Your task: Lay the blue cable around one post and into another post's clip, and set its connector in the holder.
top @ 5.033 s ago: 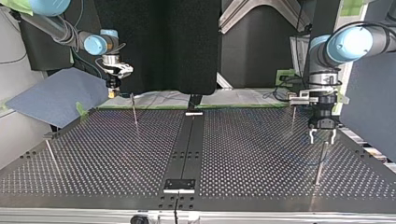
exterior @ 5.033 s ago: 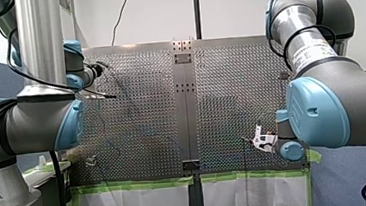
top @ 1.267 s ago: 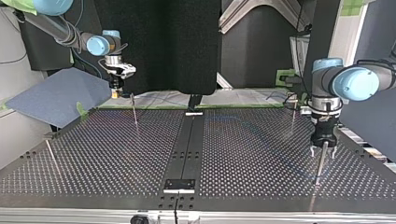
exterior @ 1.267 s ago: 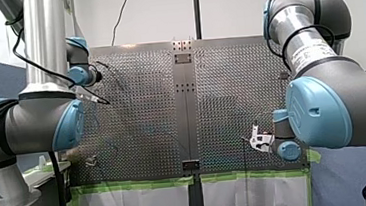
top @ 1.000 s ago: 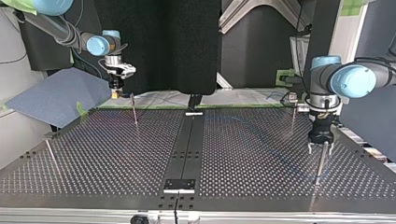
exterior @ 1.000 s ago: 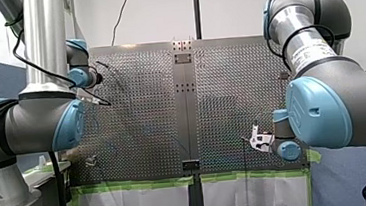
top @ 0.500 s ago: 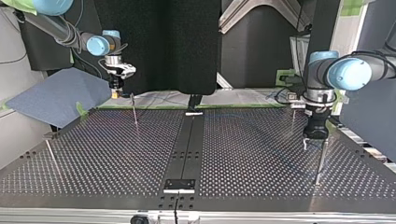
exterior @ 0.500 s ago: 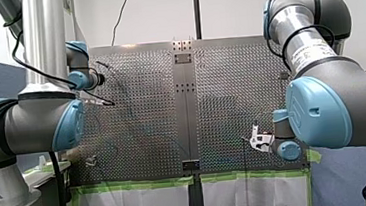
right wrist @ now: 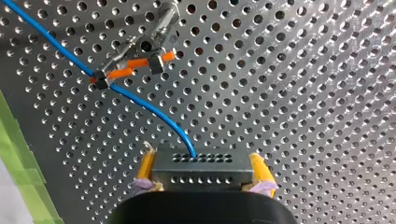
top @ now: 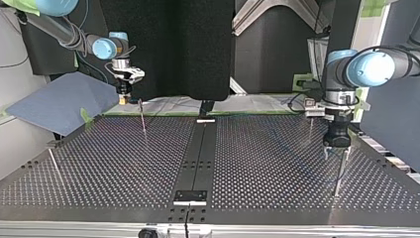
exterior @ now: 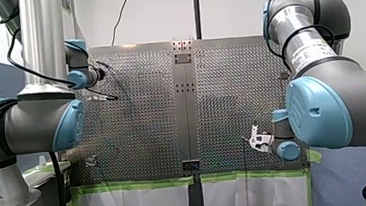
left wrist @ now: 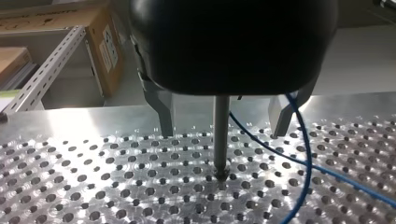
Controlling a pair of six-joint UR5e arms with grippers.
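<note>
My left gripper (left wrist: 221,132) hangs over a slim metal post (left wrist: 220,140). Its metal fingers (left wrist: 164,112) are spread wide, and the post stands midway between them with open room on both sides. The blue cable (left wrist: 306,154) shows as two runs on one side of that post: one slants past close by it, the other drops near a finger, and they cross over the perforated table (left wrist: 93,186). I can't tell if the cable touches the post. In the top view this gripper is near the table's edge at the view's right. My right gripper (right wrist: 203,171) is at the far edge on the view's left, just beside another post (top: 142,118). Its yellow pads (right wrist: 258,170) pinch the dark connector (right wrist: 200,163) from both sides. From the connector the cable arcs up to an orange-tipped clip (right wrist: 140,58), passes its tip and runs on. Green tape (right wrist: 21,186) marks the table edge beside that gripper.
</note>
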